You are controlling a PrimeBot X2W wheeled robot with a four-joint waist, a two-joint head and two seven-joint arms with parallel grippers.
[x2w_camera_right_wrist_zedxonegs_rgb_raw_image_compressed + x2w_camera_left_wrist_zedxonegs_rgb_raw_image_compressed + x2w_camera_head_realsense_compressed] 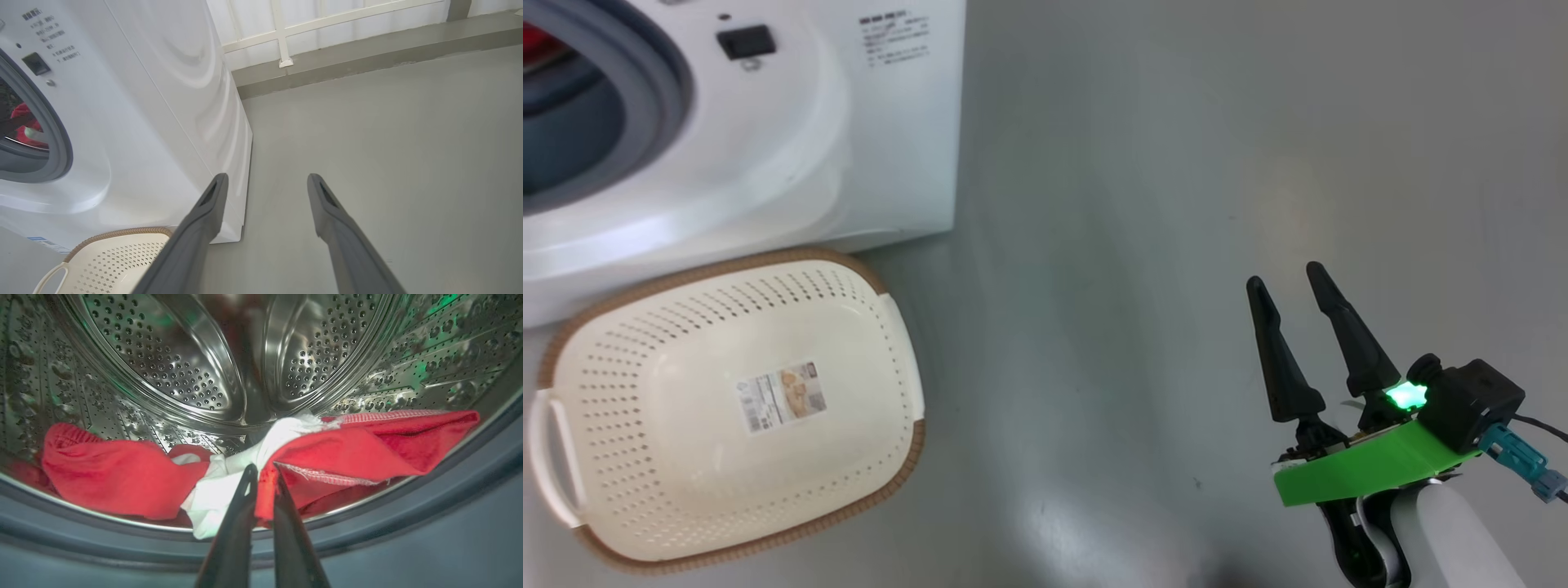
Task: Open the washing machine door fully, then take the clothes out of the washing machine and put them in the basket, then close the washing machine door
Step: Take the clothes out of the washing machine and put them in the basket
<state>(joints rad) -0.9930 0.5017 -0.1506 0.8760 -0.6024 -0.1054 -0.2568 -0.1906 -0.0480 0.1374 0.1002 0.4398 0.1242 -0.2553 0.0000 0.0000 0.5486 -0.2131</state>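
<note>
Clothes, red w/ white, lie btm center inside washing machine drum; left gripper jaws clamped on them. Head view: right gripper jaws apart, lower right; basket lower left.

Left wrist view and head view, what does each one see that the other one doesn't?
Left wrist view: the shiny steel drum, with the left gripper shut on the red and white clothes. Head view: the empty basket on the floor beside the washing machine, and the right gripper open above the floor. Both: the grey rubber ring and a bit of the clothes.
</note>
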